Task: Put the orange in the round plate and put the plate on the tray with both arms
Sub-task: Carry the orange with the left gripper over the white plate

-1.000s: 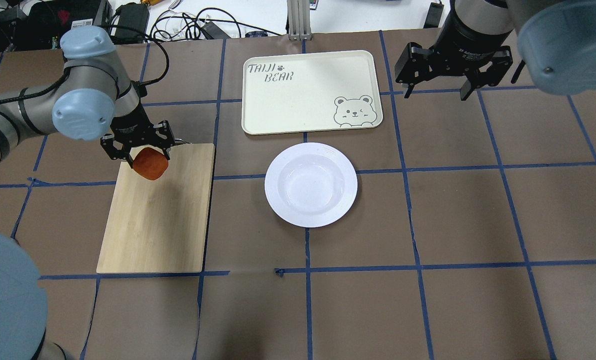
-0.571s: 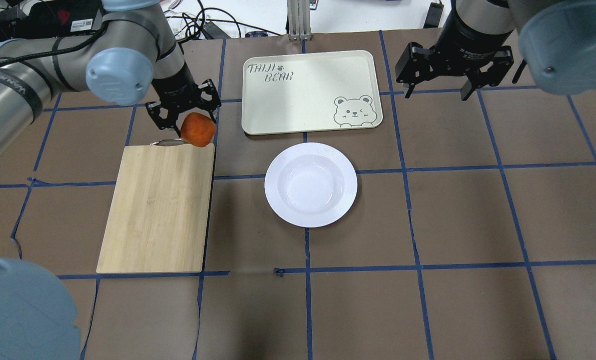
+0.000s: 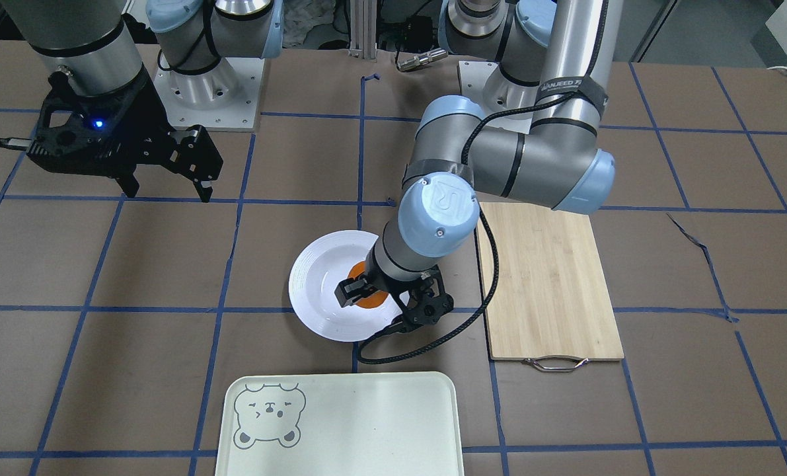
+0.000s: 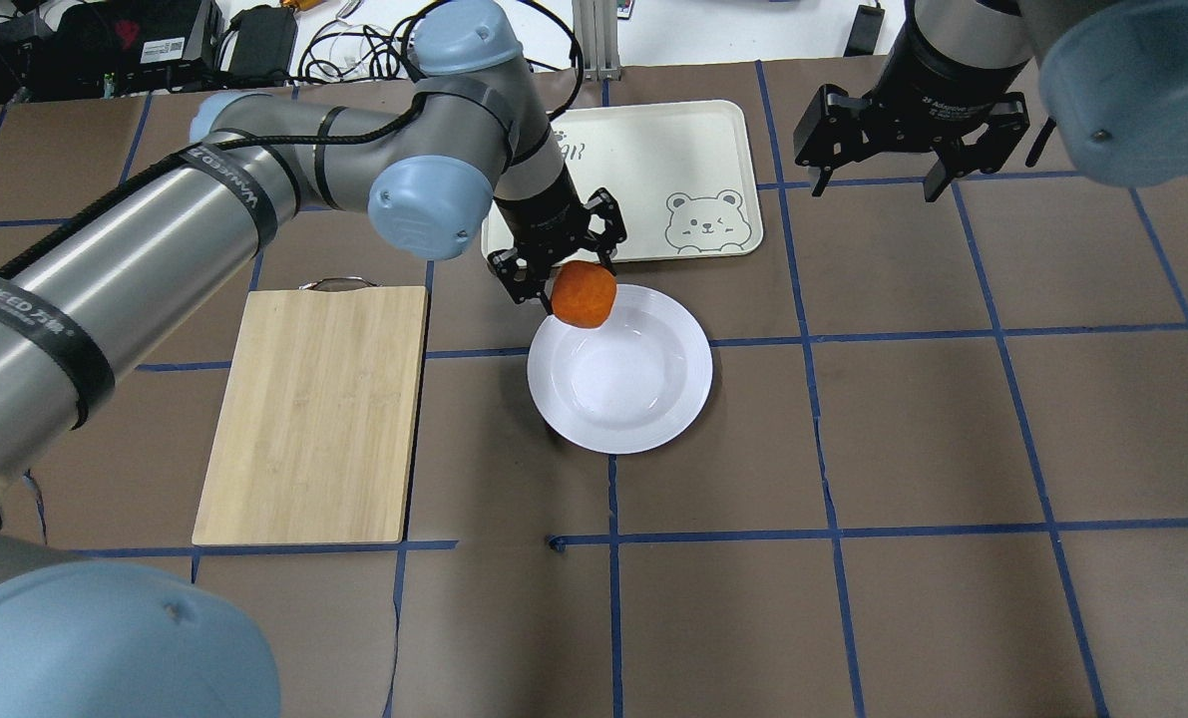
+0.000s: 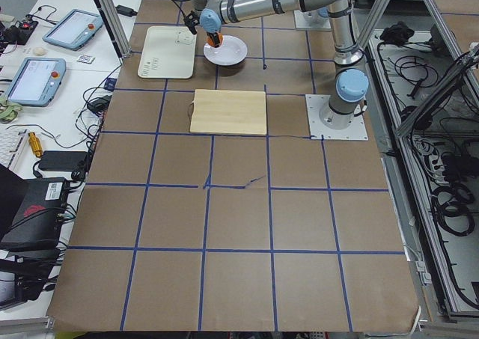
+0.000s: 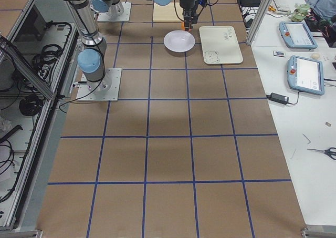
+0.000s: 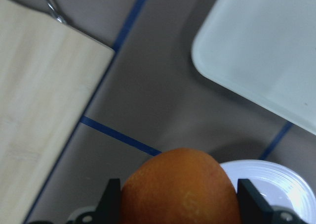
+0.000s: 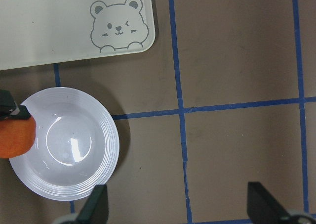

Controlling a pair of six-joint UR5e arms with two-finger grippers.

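Left gripper (image 4: 566,277) has carried the orange (image 4: 586,295) off the board (image 4: 314,419) over to the plate (image 4: 653,419) since the earlier overhead frame; right arm unchanged. Nearest the robot, the board lies at 9 o'clock of the plate, nothing on it. The plate sits flat on the table, its bowl bare. The orange is not in it yet: it hangs over the plate's rim at about 11 o'clock in the overhead view, clamped between the left fingers, which press on both its sides in the wrist view. It bulges below the fingertips, so it sits low in the grip. Farther out at 12 o'clock the tray (image 4: 673,150) lies just beyond the plate, not touching. Right gripper (image 4: 878,179) hovers at 2 o'clock, well apart, jaws spread, holding nothing. Risk, as a judgement: letting go here could drop the fruit on the sloped rim, and it could roll onto the table toward the tray; dropping from height could also bounce it out or nudge the plate. Needs centring over the bowl and lowering first.
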